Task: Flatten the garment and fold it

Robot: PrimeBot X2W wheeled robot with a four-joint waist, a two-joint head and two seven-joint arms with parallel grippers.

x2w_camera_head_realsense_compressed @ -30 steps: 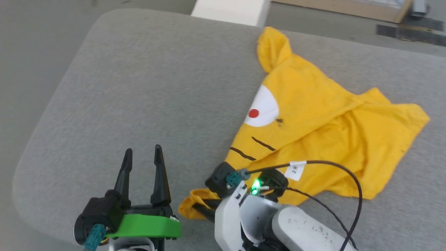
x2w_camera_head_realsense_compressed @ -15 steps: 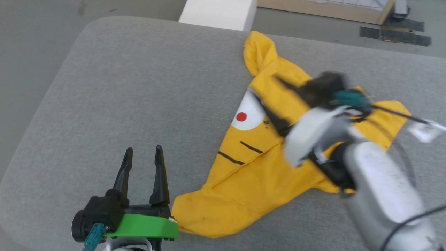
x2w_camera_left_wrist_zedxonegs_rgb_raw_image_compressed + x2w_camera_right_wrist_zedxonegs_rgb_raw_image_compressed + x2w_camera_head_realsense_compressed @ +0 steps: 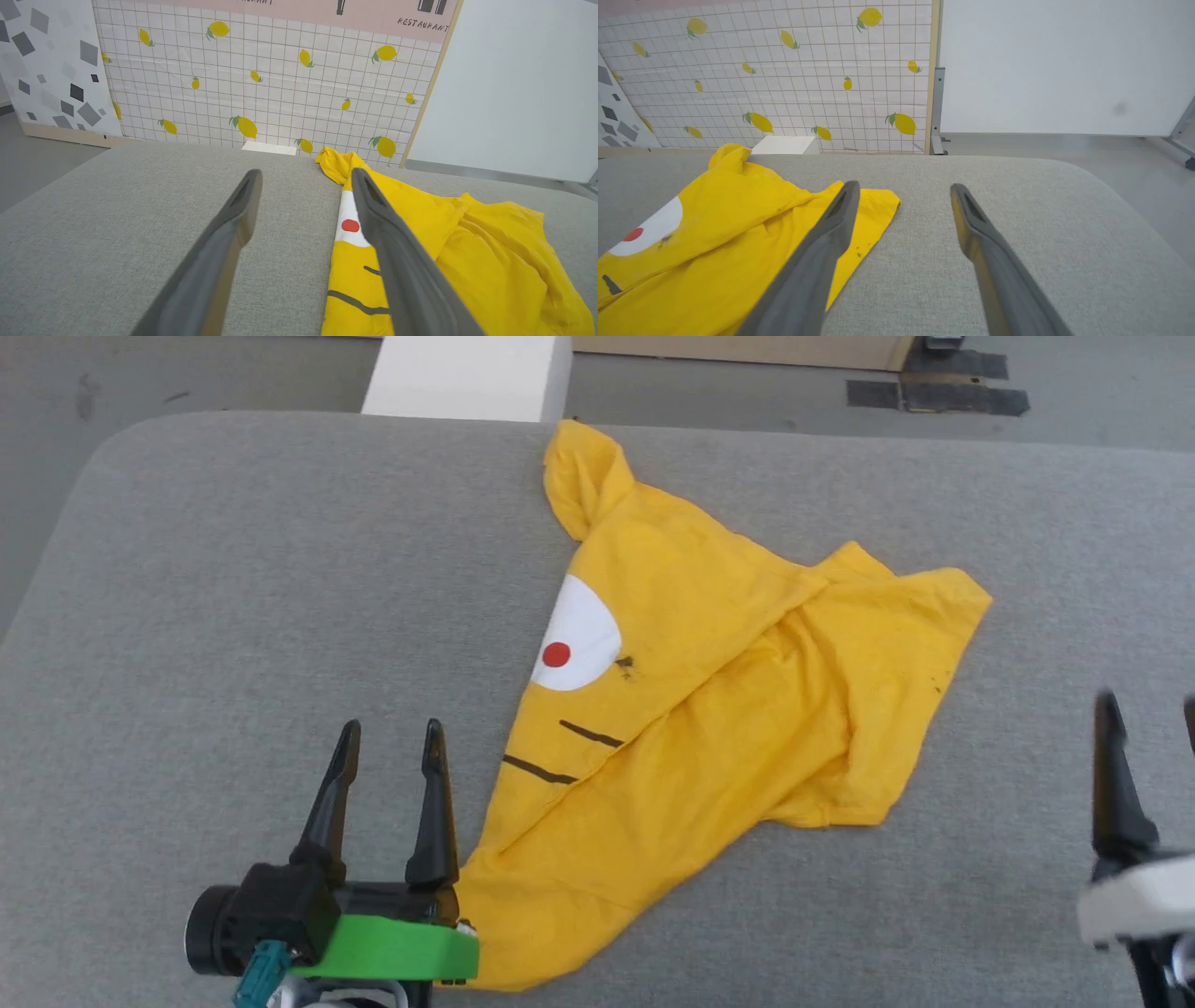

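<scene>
Showing the shirt (image 3: 747, 691) crumpled on the grey counter (image 3: 233, 569), one half doubled over the other and a sleeve (image 3: 583, 476) pointing to the far edge. We hold the left jaws open and empty just beside its near corner. The right jaws, likewise open and empty, hang well off to its right. We judge them not yet placed to take opposite edges and spread it flat.

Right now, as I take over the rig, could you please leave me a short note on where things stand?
Left gripper: open, empty, beside the near corner of the shirt.
Right gripper: open, empty, over the grey table, right of the shirt.
Shirt: crumpled on the table, one side doubled over itself.
Done: nothing finished; it is not yet flat.
To do: spread it flat, then fold.
</scene>
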